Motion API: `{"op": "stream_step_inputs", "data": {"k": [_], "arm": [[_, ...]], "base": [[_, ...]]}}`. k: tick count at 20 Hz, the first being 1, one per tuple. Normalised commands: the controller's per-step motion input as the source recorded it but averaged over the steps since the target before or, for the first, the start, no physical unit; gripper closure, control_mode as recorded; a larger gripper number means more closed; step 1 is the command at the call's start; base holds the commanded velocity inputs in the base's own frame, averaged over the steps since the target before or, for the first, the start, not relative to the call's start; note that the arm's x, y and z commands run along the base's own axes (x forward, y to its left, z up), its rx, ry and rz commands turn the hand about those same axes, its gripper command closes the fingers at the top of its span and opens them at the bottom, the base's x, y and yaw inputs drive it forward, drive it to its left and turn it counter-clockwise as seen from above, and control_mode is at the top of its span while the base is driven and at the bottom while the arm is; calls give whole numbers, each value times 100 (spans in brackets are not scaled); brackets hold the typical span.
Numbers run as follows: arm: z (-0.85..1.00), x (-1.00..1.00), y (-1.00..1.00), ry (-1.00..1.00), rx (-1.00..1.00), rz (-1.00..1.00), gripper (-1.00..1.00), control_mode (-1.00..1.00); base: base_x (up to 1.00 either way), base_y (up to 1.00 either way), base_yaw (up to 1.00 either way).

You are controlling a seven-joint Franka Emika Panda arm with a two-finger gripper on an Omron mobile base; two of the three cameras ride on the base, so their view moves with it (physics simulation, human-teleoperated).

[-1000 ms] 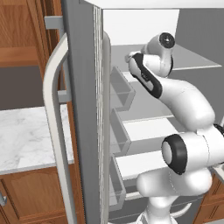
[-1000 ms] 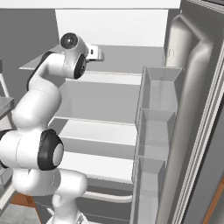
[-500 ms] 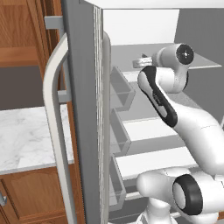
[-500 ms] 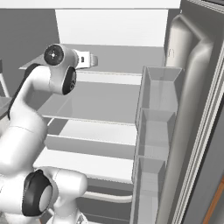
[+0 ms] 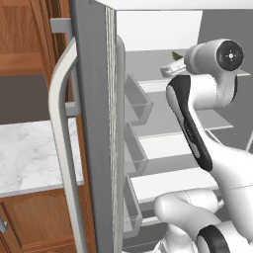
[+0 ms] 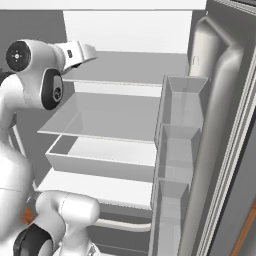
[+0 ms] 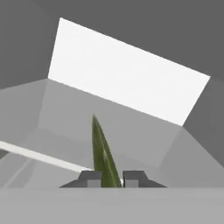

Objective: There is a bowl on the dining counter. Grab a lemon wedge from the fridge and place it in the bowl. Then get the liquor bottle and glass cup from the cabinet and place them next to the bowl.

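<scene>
Standing there by the open fridge (image 5: 94, 123), I watched the arm draw back from the compartment toward its base in about a second, the wrist ending up high by the upper shelf (image 6: 105, 117). The base didn't budge, since the door and the shelves sat in the same spots the whole time.

The gripper (image 7: 107, 178) was pinched down nearly all the way on a thin green sliver, which I took to be the lemon wedge (image 7: 103, 153). In the hand view it stuck up from right between the two fingertips, pointy end out, with the fridge's white back wall behind it. From the left side you could just catch a bit of green at the tip of the hand.

The jaws had only tightened a hair over that second, so my guess is the grab was basically done and the move was the start of pulling it out. If so, the fridge part was nearly over. Next up would be backing out without clipping the door bins (image 6: 182, 145), then heading for the bowl. Bottle and cup hadn't been touched yet, as far as I could judge.
</scene>
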Motion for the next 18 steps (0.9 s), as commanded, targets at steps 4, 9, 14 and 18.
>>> {"op": "stream_step_inputs", "data": {"k": [4, 9, 14, 18], "arm": [[13, -100, -13, 7, -27, 0, 100, -100], [-4, -100, -2, 6, -23, 0, 100, -100], [-2, -84, 0, 0, -25, 0, 100, -100], [-4, -46, -8, 0, -19, 0, 100, -100]], "base": [[0, 0, 0], [0, 0, 0], [0, 0, 0], [0, 0, 0]]}}
